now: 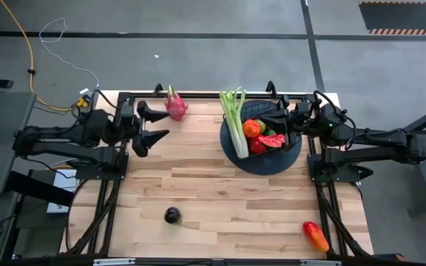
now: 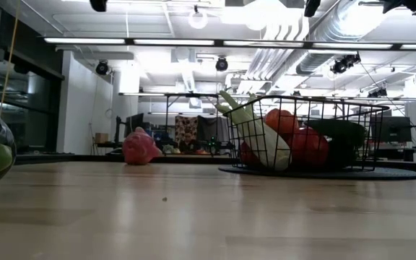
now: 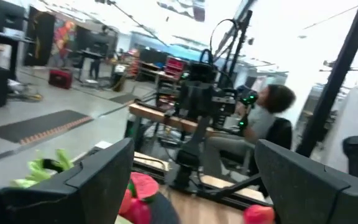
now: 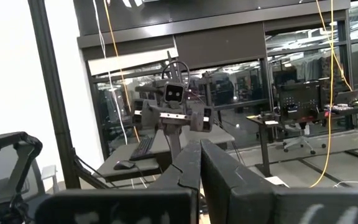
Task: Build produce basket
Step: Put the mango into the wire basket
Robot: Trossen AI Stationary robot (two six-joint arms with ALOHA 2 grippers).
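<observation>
Nearest the front edge, a dark round fruit [image 1: 172, 215] and a red-orange mango [image 1: 315, 235] lie loose, probably waiting for pickup. Farther back, the left gripper [image 1: 156, 123] hangs with fingers spread beside the pink dragon fruit [image 1: 176, 106]. The right gripper [image 1: 282, 118], fingers closed on nothing, is above the basket [image 1: 291, 144], which holds celery [image 1: 235, 118] and red fruits [image 1: 252, 128].
</observation>
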